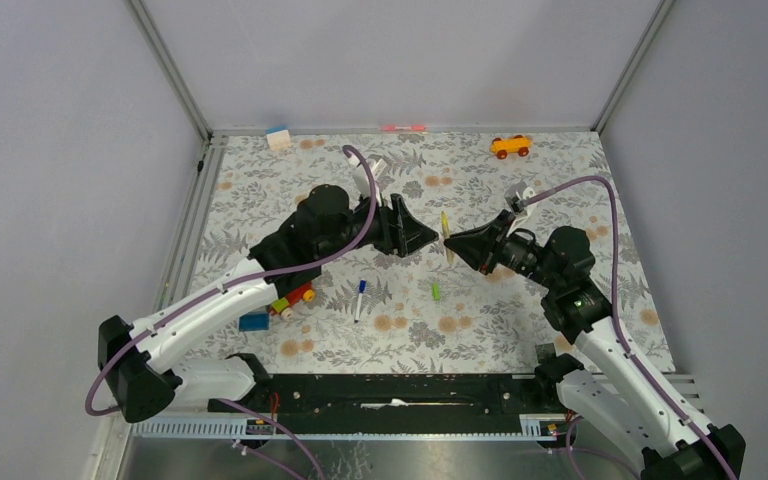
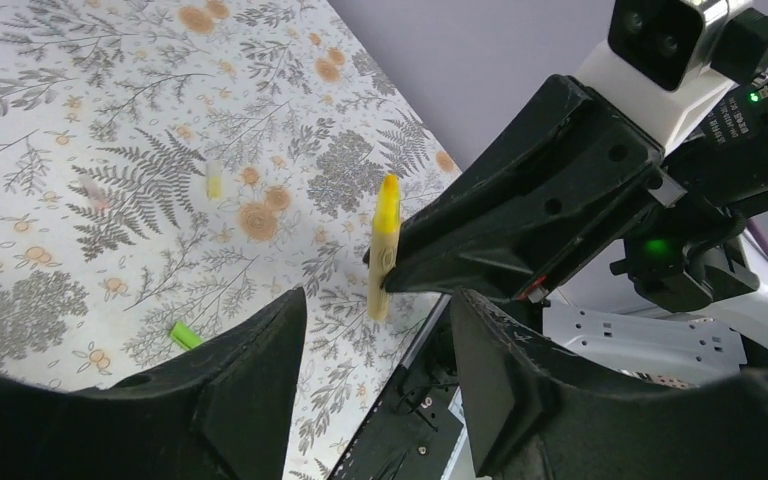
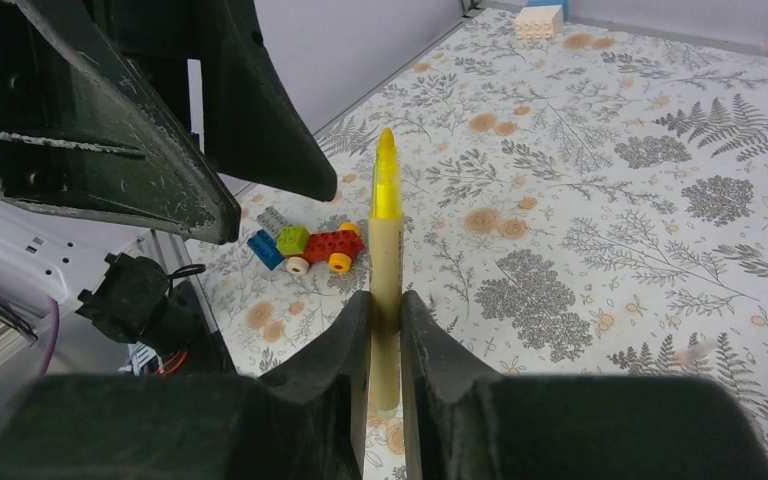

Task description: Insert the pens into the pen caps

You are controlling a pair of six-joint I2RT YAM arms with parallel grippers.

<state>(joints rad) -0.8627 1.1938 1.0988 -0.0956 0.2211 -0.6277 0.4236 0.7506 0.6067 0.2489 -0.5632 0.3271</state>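
Observation:
My right gripper point(image 3: 385, 310) is shut on the pale yellow pen point(image 3: 385, 230) and holds it upright above the mat, its bright yellow tip up. The pen also shows in the top view point(image 1: 446, 237) and the left wrist view point(image 2: 385, 240). My left gripper point(image 2: 378, 300) is open and empty. It faces the right gripper point(image 1: 457, 244) from the left, a small gap from the pen. A lime green cap point(image 1: 436, 291) lies on the mat in front of the grippers and shows in the left wrist view point(image 2: 185, 335). A white pen with a dark blue end point(image 1: 360, 299) lies to its left. A pink-red pen point(image 1: 403, 128) lies at the back edge. No separate dark blue cap shows.
A red-green-yellow toy brick vehicle point(image 1: 292, 298) and a blue brick point(image 1: 253, 321) lie near the left arm. An orange toy car point(image 1: 511, 146) sits at the back right and a white brick point(image 1: 278, 138) at the back left. A small pale piece point(image 2: 214, 180) lies on the mat.

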